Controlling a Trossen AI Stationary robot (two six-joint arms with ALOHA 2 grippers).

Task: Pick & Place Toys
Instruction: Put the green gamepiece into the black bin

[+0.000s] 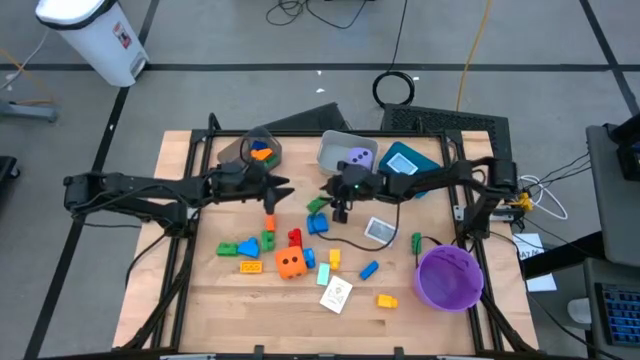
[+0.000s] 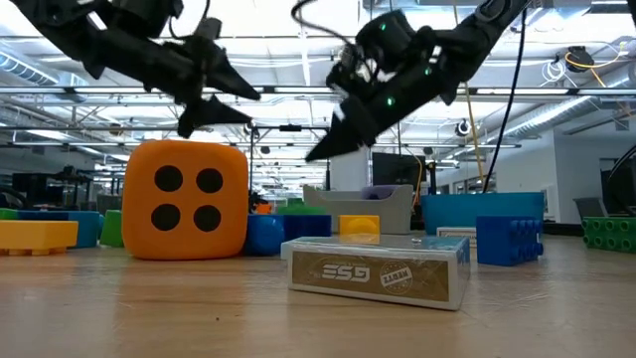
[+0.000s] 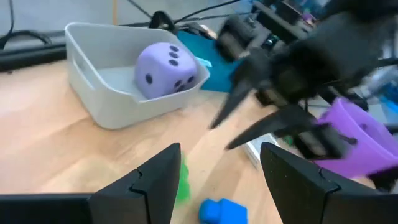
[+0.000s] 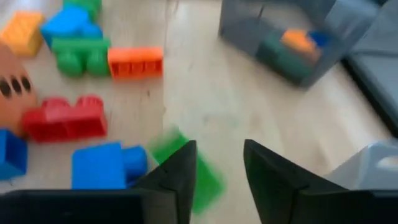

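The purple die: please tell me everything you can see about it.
The purple die is a pale lilac cube with rounded corners and black dots; it looks soft or matte plastic. It sits tilted inside the light grey bin, leaning against the bin's wall, at the table's far side near the teal bin. No gripper touches it.
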